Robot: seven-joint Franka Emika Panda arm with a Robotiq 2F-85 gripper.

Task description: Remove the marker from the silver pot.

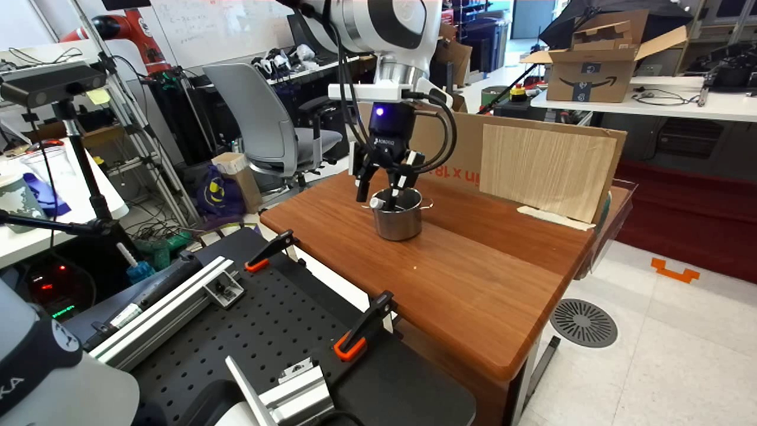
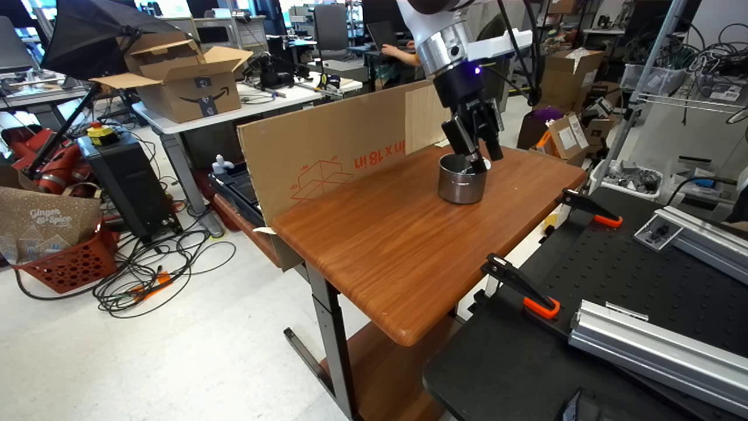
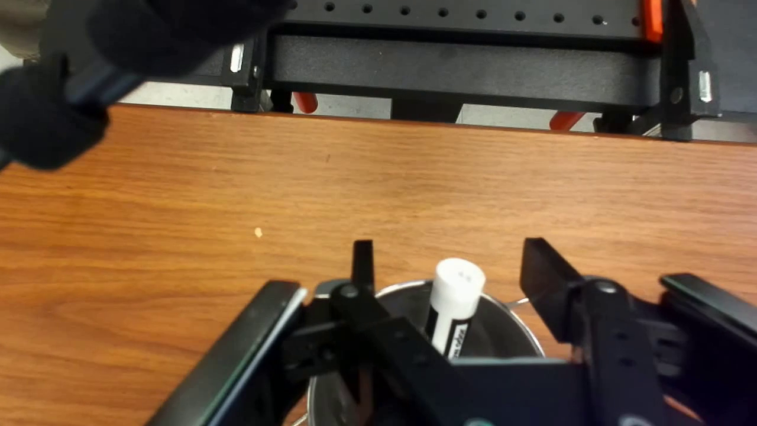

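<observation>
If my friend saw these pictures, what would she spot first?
Probably the big white robot arm, its open tool pointing down at the shiny silver pot on the wooden table. Then the marker, its white end at the pot's rim, between the tool's fingers. The open cardboard box on the white table in the background stands out too.

The wood-grained table [image 1: 491,290] carries the silver pot [image 1: 398,226]; in an exterior view, a pale speck [image 1: 414,267] lies at the pot's five o'clock.
</observation>
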